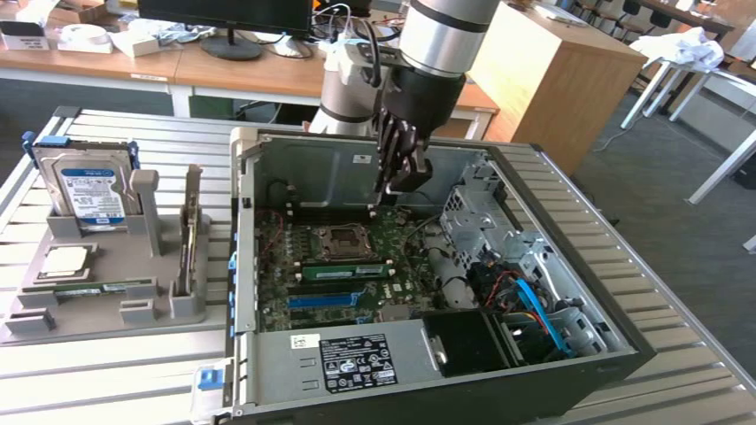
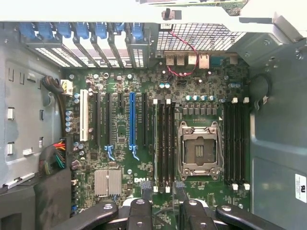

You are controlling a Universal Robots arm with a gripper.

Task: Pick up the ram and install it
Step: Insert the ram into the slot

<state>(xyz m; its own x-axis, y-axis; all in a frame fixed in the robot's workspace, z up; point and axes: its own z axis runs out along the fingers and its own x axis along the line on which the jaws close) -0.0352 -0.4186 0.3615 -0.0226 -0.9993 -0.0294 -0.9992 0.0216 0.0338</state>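
Note:
The ram [image 1: 88,288], a long thin green stick, lies flat in a grey holder [image 1: 71,323] on the table at the exterior view's left, apart from the arm. My gripper [image 1: 402,173] hangs over the open computer case [image 1: 567,354], above the back part of the motherboard [image 1: 336,266]. In the wrist view the gripper [image 2: 163,211] is open, its dark fingers [image 2: 139,213] apart with nothing between them. Below it lie the motherboard [image 2: 144,96], the empty processor socket [image 2: 199,151] and black memory slots [image 2: 163,143] on either side.
A hard drive [image 1: 88,190] stands upright in the grey holder, with a square silvery chip [image 1: 65,259] in front of it. A green strip [image 1: 343,268] sits in a slot beside the socket. A blue slot [image 2: 132,120], cables [image 1: 532,301] and the case walls surround the board.

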